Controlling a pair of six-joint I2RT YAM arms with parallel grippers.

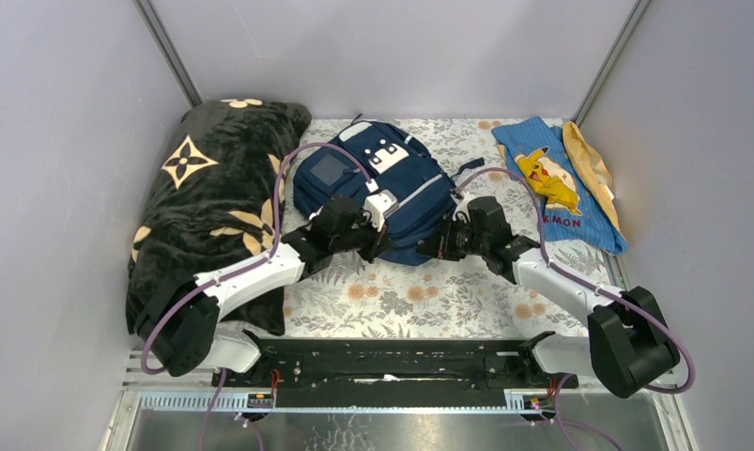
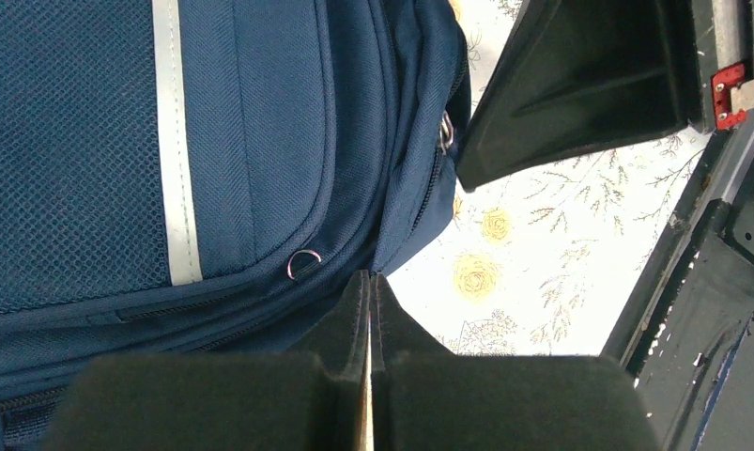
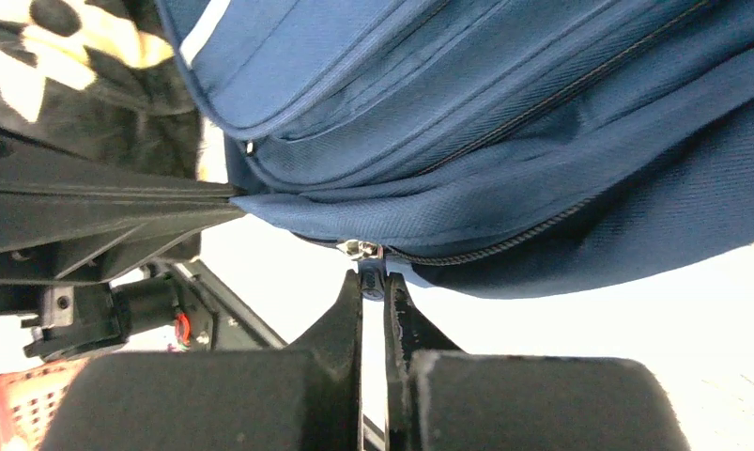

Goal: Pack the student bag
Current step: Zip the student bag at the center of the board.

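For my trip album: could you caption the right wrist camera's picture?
Right gripper, jaws shut, pinches the zipper pull of the navy student bag.

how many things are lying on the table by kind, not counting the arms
backpack: 1
blanket: 1
cloths: 2 (blue cloth, yellow cloth)
total: 4
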